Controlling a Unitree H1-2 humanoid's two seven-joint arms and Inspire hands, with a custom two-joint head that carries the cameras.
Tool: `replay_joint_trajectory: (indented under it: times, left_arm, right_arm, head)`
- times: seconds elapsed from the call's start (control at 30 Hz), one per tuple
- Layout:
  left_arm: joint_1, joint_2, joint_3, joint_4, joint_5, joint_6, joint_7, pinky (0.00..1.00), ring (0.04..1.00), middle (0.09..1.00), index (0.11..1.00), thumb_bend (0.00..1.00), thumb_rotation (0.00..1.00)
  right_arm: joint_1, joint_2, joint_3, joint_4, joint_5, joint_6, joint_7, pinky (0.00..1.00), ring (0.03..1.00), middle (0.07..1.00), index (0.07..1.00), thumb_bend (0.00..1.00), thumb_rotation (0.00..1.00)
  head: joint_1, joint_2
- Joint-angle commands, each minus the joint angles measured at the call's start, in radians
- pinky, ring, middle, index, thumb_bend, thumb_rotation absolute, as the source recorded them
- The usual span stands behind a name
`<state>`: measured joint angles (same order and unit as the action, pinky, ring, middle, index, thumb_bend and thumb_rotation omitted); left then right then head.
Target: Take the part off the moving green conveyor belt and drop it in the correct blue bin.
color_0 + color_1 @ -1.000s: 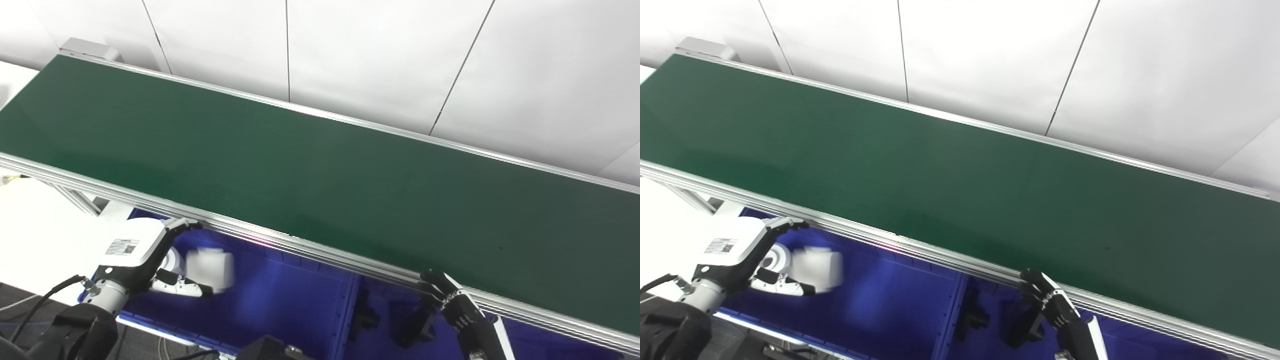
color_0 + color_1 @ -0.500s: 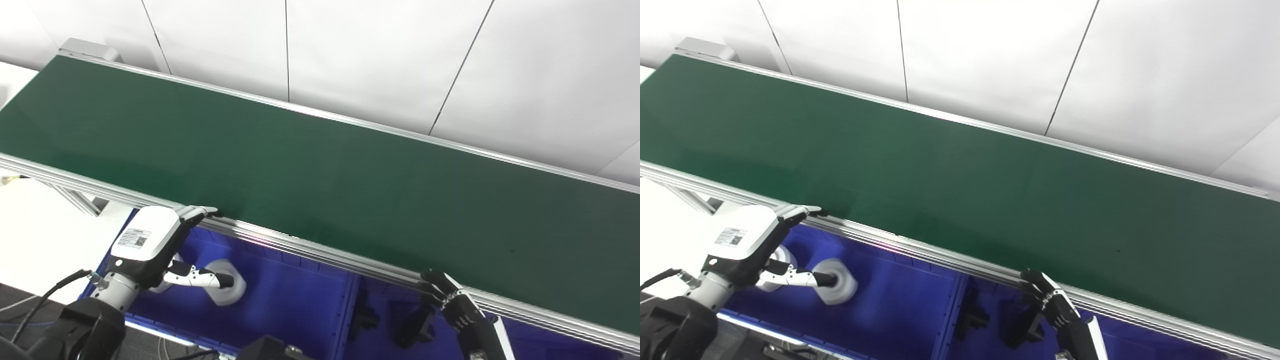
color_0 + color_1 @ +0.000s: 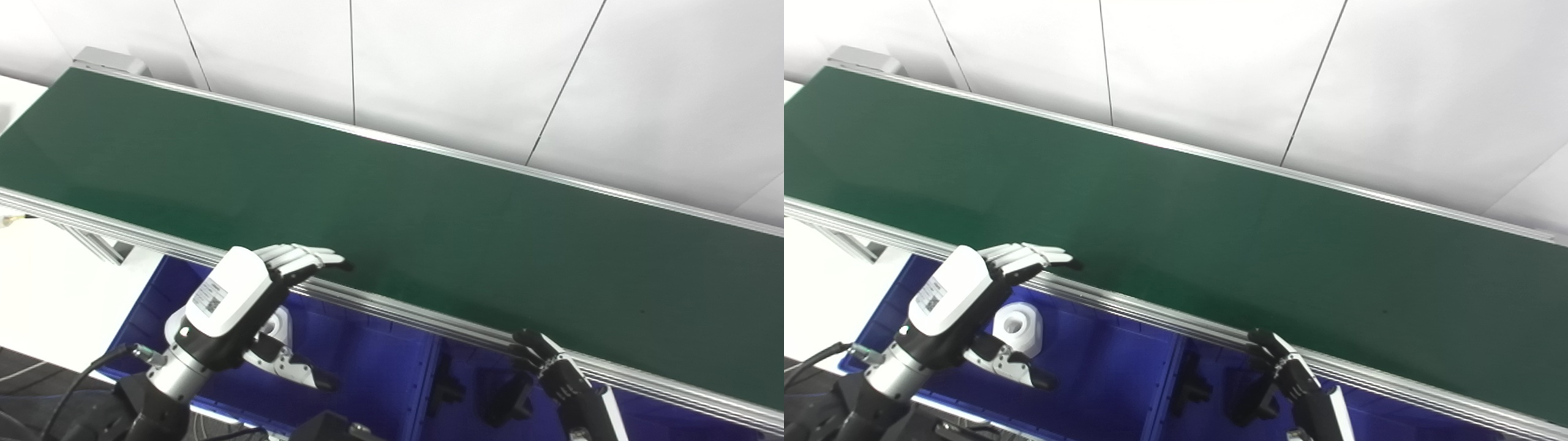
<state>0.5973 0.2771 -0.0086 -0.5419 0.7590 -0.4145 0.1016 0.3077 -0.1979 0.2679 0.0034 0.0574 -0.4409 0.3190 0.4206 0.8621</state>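
Scene viewed from 2 head cams set side by side, angled down and fwd; green belt (image 3: 392, 208) and near blue bins (image 3: 1102, 361) shared by both.

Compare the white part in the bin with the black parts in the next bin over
The white part is pale and rounded with a hole in its top; the black parts are dark and blocky. The white part lies in the left bin just past the open left hand; the black parts lie in the right bin by the right hand. Both rest on blue bin floors below the belt.

L hand (image 3: 961, 300) rose, fingers (image 3: 1029, 254) spread | white part (image 3: 1017, 327) dropped in bin (image 3: 1102, 361)
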Motion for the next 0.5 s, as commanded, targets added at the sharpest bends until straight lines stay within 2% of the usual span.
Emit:
replay_joint_trajectory:
  times: [0.0, 0.1, 0.13, 0.17, 0.2, 0.3, 0.37, 0.47]
  left_arm:
    - [-0.021, -0.010, -0.016, -0.025, -0.029, -0.044, 0.032, 0.62, 0.709, 0.756, 0.738, 0.84, 0.87]
    - [-0.064, -0.044, -0.057, 0.015, -0.037, -0.053, 0.039, 0.60, 0.695, 0.743, 0.727, 0.84, 0.87]
    - [-0.084, -0.063, -0.079, 0.043, -0.059, -0.050, 0.028, 0.60, 0.694, 0.742, 0.725, 0.85, 0.86]
    - [-0.098, -0.076, -0.095, 0.062, -0.075, -0.047, 0.020, 0.60, 0.697, 0.746, 0.725, 0.85, 0.86]
    - [-0.119, -0.095, -0.119, 0.100, -0.098, -0.047, 0.016, 0.60, 0.698, 0.748, 0.724, 0.86, 0.85]
    - [-0.153, -0.122, -0.161, 0.171, -0.131, -0.050, 0.017, 0.60, 0.710, 0.764, 0.737, 0.83, 0.85]
    - [-0.171, -0.148, -0.204, 0.246, -0.212, -0.046, -0.008, 0.62, 0.723, 0.773, 0.747, 0.82, 0.84]
    - [-0.192, -0.163, -0.257, 0.342, -0.304, -0.052, -0.017, 0.65, 0.737, 0.784, 0.766, 0.78, 0.83]
  right_arm:
    - [0.000, 0.018, 0.001, -0.023, -0.009, -0.003, -0.009, 0.75, 0.801, 0.844, 0.838, 0.85, 0.96]
    - [0.001, 0.032, 0.004, -0.022, -0.034, -0.005, -0.018, 0.74, 0.803, 0.845, 0.838, 0.85, 0.96]
    - [0.002, 0.038, 0.006, -0.019, -0.042, -0.009, -0.021, 0.74, 0.803, 0.846, 0.838, 0.85, 0.97]
    - [0.002, 0.041, 0.007, -0.017, -0.048, -0.012, -0.024, 0.74, 0.801, 0.845, 0.838, 0.85, 0.97]
    - [0.004, 0.046, 0.009, -0.017, -0.057, -0.015, -0.027, 0.74, 0.800, 0.845, 0.837, 0.84, 0.97]
    - [0.009, 0.057, 0.012, -0.018, -0.069, -0.017, -0.034, 0.73, 0.797, 0.846, 0.837, 0.83, 0.97]
    - [0.016, 0.069, 0.014, -0.027, -0.076, -0.006, -0.041, 0.74, 0.798, 0.847, 0.835, 0.82, 0.96]
    - [0.024, 0.079, 0.015, -0.045, -0.088, 0.015, -0.047, 0.74, 0.802, 0.851, 0.840, 0.81, 0.97]
  head:
    - [-0.035, 0.000]
    - [-0.081, -0.002]
    - [-0.118, -0.002]
    - [-0.118, -0.002]
    - [-0.159, -0.001]
    - [-0.185, 0.000]
    - [-0.229, 0.005]
    - [-0.238, 0.010]
